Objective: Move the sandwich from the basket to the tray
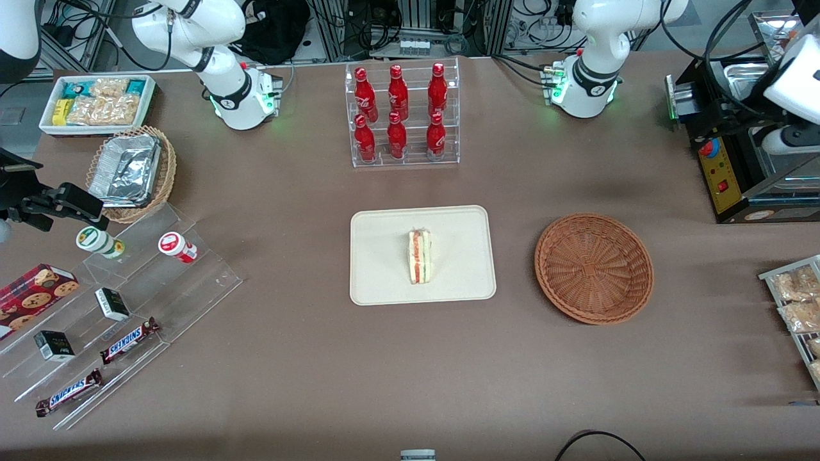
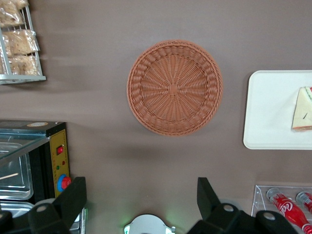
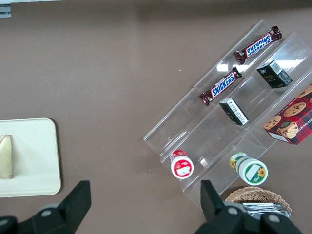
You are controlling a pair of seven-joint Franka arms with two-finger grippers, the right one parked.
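Observation:
The sandwich (image 1: 419, 256) lies on the cream tray (image 1: 384, 282) in the middle of the table, its red and green layers showing. It also shows in the left wrist view (image 2: 303, 109) on the tray (image 2: 268, 112). The reddish-brown wicker basket (image 1: 594, 269) is empty and stands beside the tray, toward the working arm's end. My left gripper (image 2: 141, 187) is open and empty, high above the table, over the bare surface between the basket (image 2: 174, 87) and its arm's base. It touches nothing.
A clear rack of red cola bottles (image 1: 403, 115) stands farther from the front camera than the tray. A black machine with a yellow panel (image 1: 724, 173) and a metal tray of packets (image 1: 797, 307) are at the working arm's end. A stepped acrylic shelf of snacks (image 1: 128, 307) is at the parked arm's end.

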